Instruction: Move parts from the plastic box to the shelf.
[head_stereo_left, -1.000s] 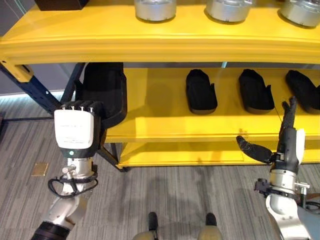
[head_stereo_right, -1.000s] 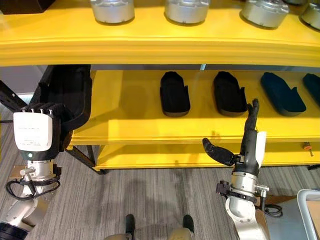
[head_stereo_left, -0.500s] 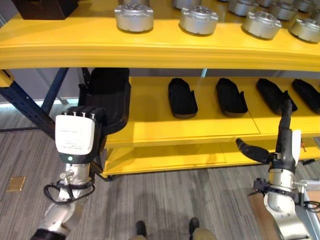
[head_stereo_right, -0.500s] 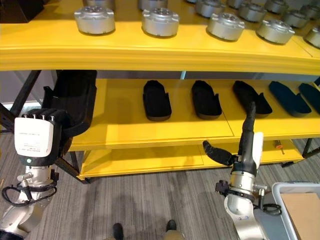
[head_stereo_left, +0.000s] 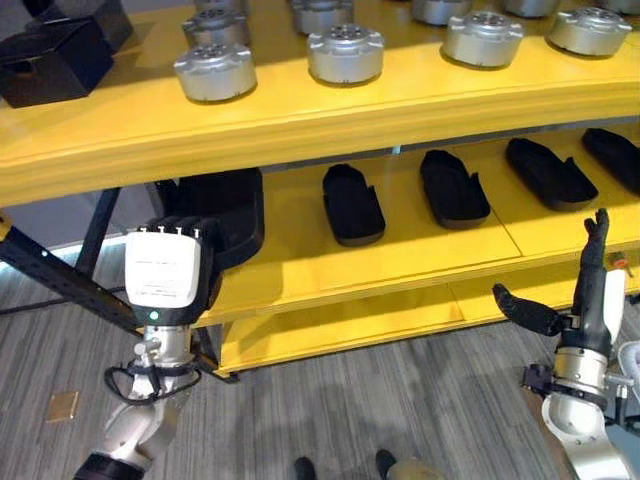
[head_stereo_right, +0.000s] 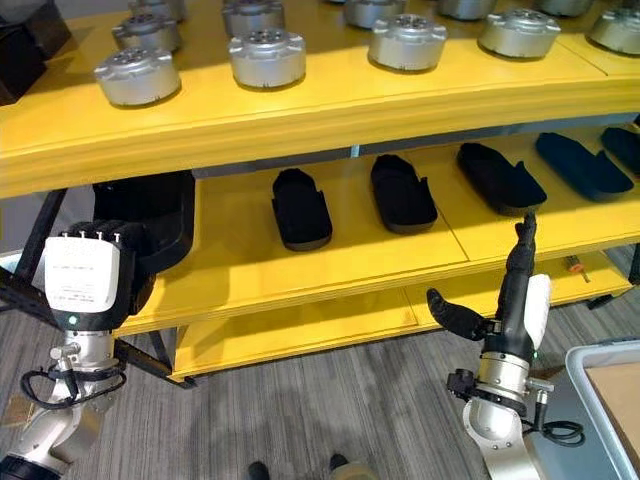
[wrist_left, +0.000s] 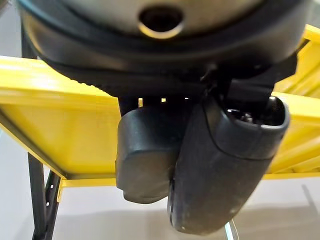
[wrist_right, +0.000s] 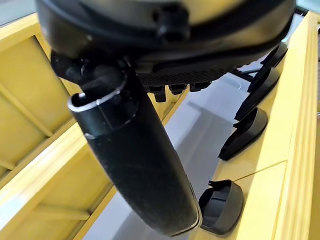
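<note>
My left hand (head_stereo_left: 160, 275) is raised at the left end of the yellow shelf's middle board (head_stereo_left: 300, 270), its back towards me. Its fingers are curled round a large black moulded part (head_stereo_left: 225, 205) that stands against the shelf; up close the thumb (wrist_left: 225, 165) lies beside that part (wrist_left: 145, 155). My right hand (head_stereo_left: 588, 308) hangs in front of the shelf's lower right, open, fingers straight up and thumb stuck out, holding nothing. The grey plastic box (head_stereo_right: 580, 380) sits on the floor at the far right.
Several black parts (head_stereo_left: 352, 203) lie in a row along the middle board. Round silver parts (head_stereo_left: 345, 52) stand on the top board, with a black box (head_stereo_left: 55, 60) at its left end. Blue-black frame struts (head_stereo_left: 60, 280) run behind my left hand.
The camera has shifted, so more of the top board and the shelf's right side shows. Both hands keep their poses; the left still grips the black part.
</note>
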